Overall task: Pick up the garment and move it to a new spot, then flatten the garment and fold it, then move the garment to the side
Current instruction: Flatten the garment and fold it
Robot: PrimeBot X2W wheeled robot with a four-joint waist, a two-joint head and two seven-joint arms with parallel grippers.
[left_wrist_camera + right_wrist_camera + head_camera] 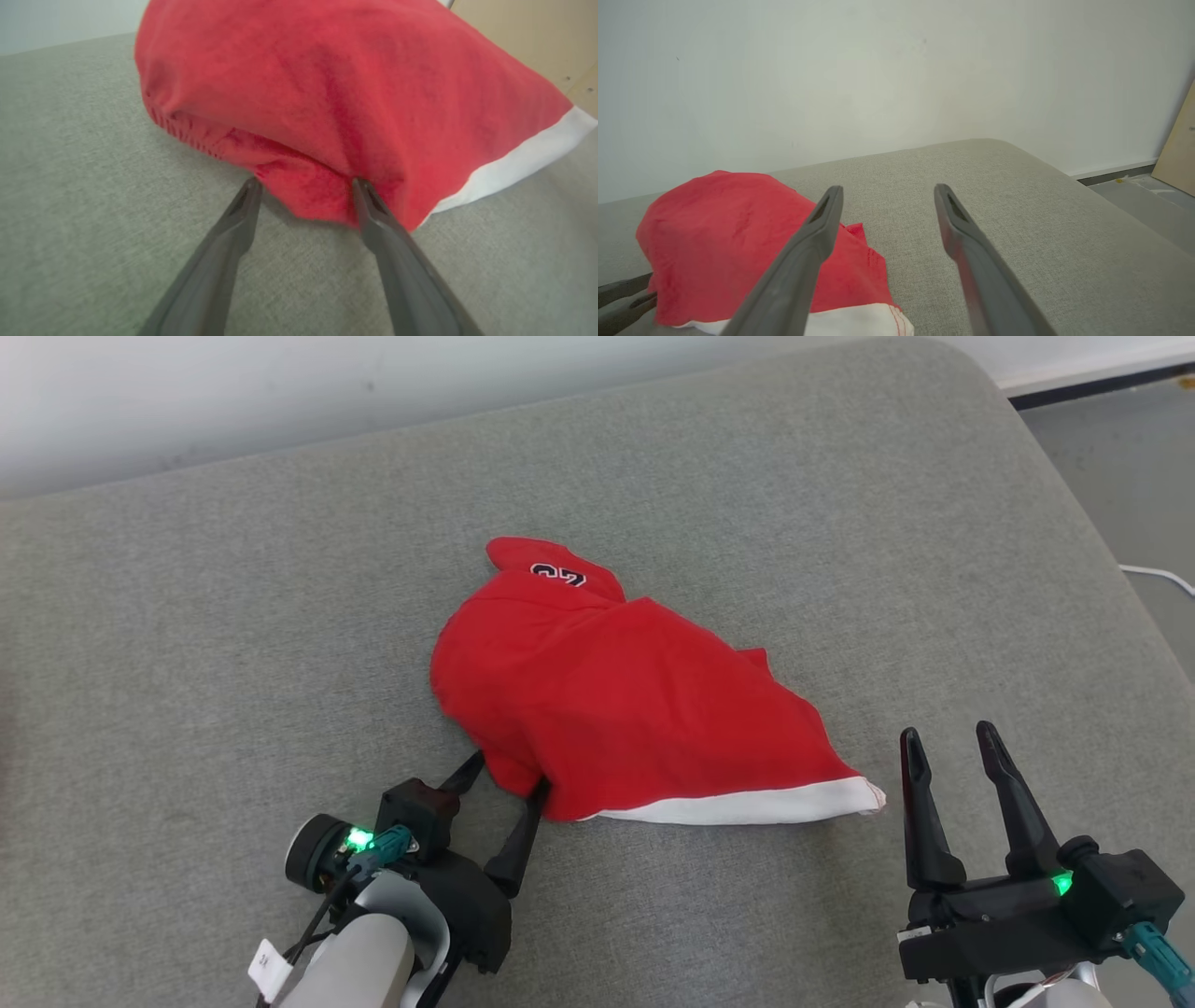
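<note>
The garment (616, 695) is a red piece with a white hem, lying crumpled in the middle of the grey cushion; it also shows as a red heap in the left wrist view (345, 93) and the right wrist view (728, 233). My left gripper (509, 773) is open at its near left edge, and a fold of red cloth sits between the spread fingers (306, 184) without being pinched. My right gripper (948, 737) is open just right of the white hem corner, a little apart from it, with nothing between its fingers (887, 189).
The grey cushion (187, 663) stretches wide on all sides of the garment. A white wall (896, 70) runs behind it. Past the cushion's right edge lies grey floor (1148, 476) with a white cable (1158, 577) and a leaning tan board (1178, 144).
</note>
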